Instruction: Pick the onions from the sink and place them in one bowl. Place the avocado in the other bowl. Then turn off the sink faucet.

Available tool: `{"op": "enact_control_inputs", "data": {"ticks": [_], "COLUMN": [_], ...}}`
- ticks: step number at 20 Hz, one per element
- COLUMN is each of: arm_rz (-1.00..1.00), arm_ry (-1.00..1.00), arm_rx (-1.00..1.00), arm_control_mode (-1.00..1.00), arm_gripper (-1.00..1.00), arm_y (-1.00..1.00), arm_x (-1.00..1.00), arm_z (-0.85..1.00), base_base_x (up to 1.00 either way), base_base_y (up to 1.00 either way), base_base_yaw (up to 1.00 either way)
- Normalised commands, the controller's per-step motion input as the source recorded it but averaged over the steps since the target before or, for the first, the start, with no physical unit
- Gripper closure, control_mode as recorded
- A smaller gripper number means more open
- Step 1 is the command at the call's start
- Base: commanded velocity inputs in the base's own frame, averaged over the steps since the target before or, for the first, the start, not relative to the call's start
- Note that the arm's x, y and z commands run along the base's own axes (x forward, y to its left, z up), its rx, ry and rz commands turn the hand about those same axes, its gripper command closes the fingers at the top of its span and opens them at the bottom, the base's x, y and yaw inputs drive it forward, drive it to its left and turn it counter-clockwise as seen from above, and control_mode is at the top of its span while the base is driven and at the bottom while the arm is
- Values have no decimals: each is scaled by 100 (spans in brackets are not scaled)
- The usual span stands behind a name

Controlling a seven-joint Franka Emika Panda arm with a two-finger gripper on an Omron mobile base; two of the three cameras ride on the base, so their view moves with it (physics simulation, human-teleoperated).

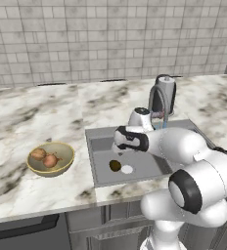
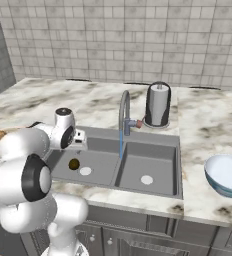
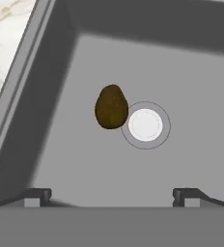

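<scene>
We had the gripper (image 3: 111,195) hanging over the left basin of the sink (image 3: 56,144) with its fingers spread wide apart and nothing between them. The avocado (image 3: 111,107) sat on the basin floor at about 12 o'clock from the fingertips, well clear of them, touching the 9 o'clock edge of the white drain (image 3: 145,124). Both onions (image 1: 44,157) were in the yellow bowl (image 1: 64,164) on the counter.

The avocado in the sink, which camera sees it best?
The hand view: the avocado sits big and unblocked there, beside the white drain, above the open pincer. The left and right base views show it as a tiny dark lump on the sink floor.
</scene>
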Motion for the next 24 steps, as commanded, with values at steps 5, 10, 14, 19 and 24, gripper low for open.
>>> {"op": "enact_control_inputs", "data": {"ticks": [5,10,14,19,24], "arm_rz": [-4,-7,-11,-13,-12], "arm_ry": [-4,-13,-17,-7,2], "arm_rx": [-5,0,0,0,7], "arm_control_mode": [-100,-100,-100,-100,-100], "arm_gripper": [-100,-100,-100,-100,-100], "arm_y": [18,6,3,11,15], "arm_x": [23,19,33,32,11], "arm_z": [-10,-22,-44,-43,-20], "base_base_x": [0,0,0,0,0], "base_base_y": [0,0,0,0,0], "base_base_yaw": [0,0,0,0,0]}}
